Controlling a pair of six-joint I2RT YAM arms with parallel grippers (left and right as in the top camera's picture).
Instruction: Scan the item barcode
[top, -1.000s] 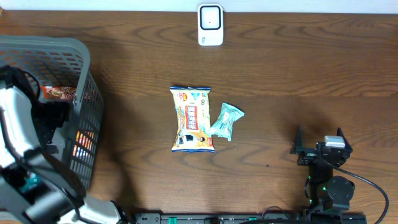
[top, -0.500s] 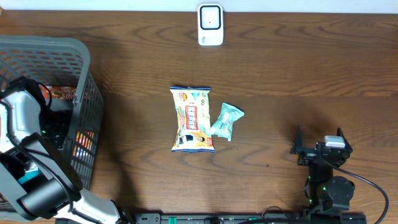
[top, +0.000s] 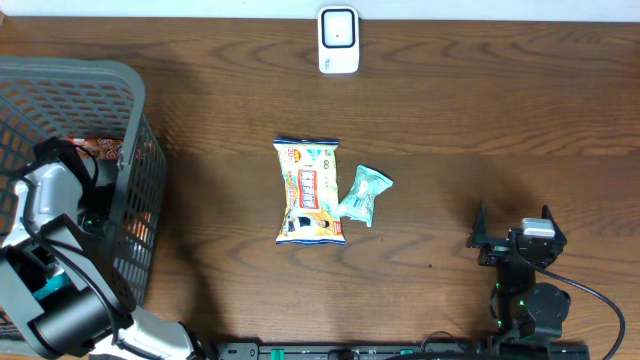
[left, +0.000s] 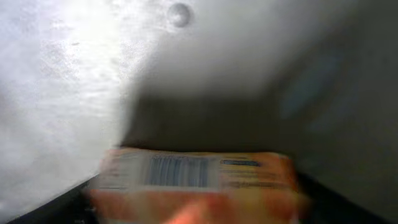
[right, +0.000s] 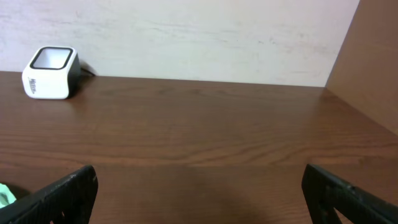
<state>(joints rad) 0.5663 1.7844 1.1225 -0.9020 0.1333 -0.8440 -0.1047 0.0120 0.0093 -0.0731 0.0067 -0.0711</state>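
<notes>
The packet (left: 193, 177) lies just ahead of the left gripper (top: 98, 203) in the basket (top: 100, 78), long axis across the jaws, barcode facing it; their opening is too blurred to tell.

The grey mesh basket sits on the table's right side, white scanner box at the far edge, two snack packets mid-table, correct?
No: the overhead view shows the grey mesh basket on the left side. White scanner box, yellow snack packet and pale green packet are as said.

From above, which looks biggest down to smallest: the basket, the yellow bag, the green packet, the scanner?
1. Basket
2. Yellow bag
3. Scanner and green packet look about alike, so I won't rank them.
</notes>
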